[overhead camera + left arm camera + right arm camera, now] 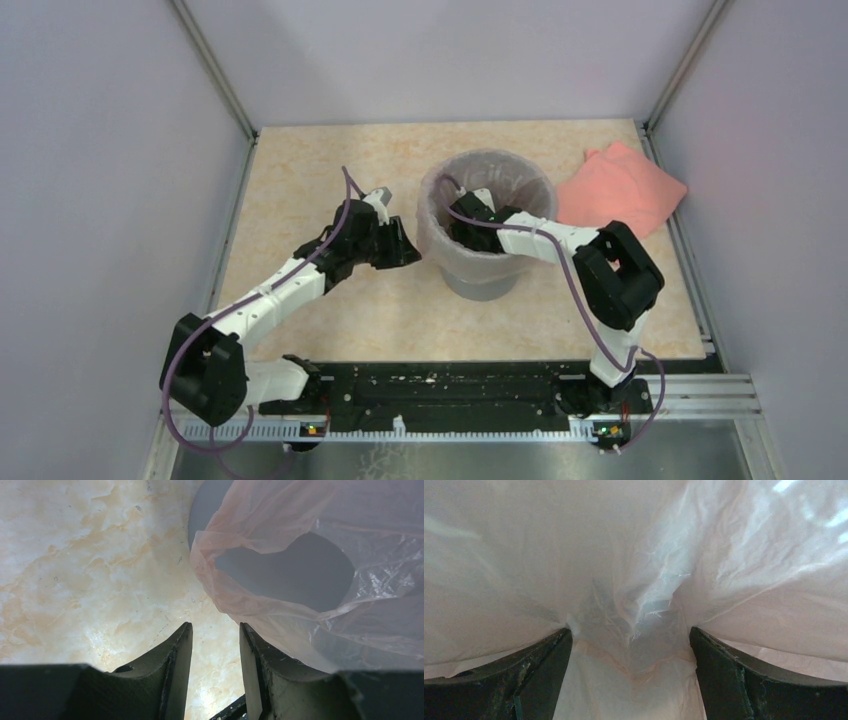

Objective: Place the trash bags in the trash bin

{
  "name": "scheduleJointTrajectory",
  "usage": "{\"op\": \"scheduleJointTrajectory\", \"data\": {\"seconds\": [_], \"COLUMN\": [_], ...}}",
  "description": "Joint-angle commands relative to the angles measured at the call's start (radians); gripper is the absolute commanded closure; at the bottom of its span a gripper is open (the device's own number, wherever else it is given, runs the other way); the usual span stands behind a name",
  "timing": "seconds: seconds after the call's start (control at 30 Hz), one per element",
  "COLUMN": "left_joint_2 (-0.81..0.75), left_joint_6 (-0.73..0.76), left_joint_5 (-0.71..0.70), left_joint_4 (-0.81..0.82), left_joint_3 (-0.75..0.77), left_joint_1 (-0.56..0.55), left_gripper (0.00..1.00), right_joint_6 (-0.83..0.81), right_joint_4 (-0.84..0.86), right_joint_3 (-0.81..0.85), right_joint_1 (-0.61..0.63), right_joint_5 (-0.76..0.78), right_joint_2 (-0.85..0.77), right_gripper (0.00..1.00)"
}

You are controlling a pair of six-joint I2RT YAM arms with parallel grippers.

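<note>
The grey trash bin stands at the table's middle right. The translucent pale pink trash bag lines it, its rim draped over the bin's edge. My right gripper is down inside the bin; in the right wrist view it is open wide, with crinkled bag plastic filling the space between and ahead of the fingers. My left gripper is outside the bin at its left wall. In the left wrist view it is open and empty, with the bag's hanging edge against the right finger and the bin wall beyond.
An opaque salmon-pink folded bundle lies at the back right, next to the bin. Grey enclosure walls and metal rails border the marbled table. The black base rail runs along the near edge.
</note>
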Motion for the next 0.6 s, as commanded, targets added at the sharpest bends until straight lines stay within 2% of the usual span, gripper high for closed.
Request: {"op": "scheduleJointTrajectory", "data": {"seconds": [0.0,0.57], "left_joint_2": [-0.024,-0.006], "left_joint_6": [0.009,0.006], "left_joint_5": [0.004,0.02], "left_joint_4": [0.008,0.029], "left_joint_3": [0.04,0.041], "left_joint_1": [-0.004,-0.004], "left_gripper": [0.54,0.54], "right_joint_6": [-0.022,0.007], "right_joint_4": [0.03,-0.089], "right_joint_3": [0.041,0.097], "right_joint_1": [-0.014,-0.01], "right_joint_5": [-0.023,-0.015], "right_joint_2": [0.043,-0.058], "right_gripper": [0.12,0.13]}}
